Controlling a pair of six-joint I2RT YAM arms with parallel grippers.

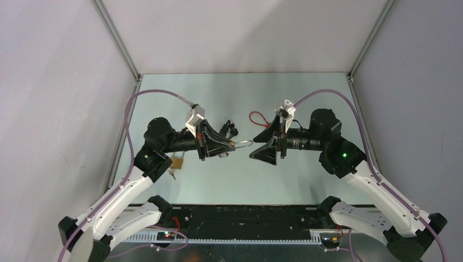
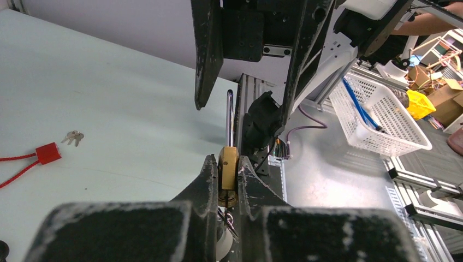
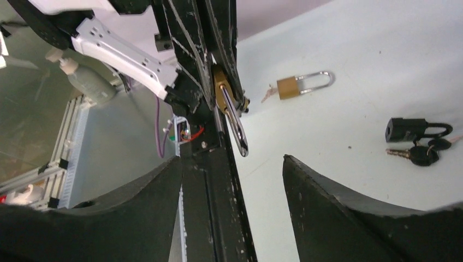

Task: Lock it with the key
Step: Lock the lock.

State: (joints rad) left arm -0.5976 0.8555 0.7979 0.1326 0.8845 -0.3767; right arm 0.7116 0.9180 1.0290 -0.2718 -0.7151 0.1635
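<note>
My left gripper (image 1: 233,145) is shut on a brass padlock (image 2: 228,166) and holds it above the table. Its steel shackle (image 2: 230,117) points toward the right gripper. A key on a ring (image 2: 231,217) sits in the keyhole on the lock's underside, between my fingers. My right gripper (image 1: 253,147) is open and empty, facing the shackle tip from a short distance. In the right wrist view the held padlock (image 3: 223,93) and its shackle (image 3: 238,130) lie just ahead of the open gripper (image 3: 232,159). I cannot tell whether the shackle is latched.
A second brass padlock (image 3: 300,84) lies on the table beside the left arm (image 1: 176,162). A black padlock (image 3: 415,130) with black-headed keys (image 3: 417,154) lies behind the left gripper. A red cable loop (image 1: 259,117) with a red tag (image 2: 48,153) and small keys (image 2: 72,137) lies farther back.
</note>
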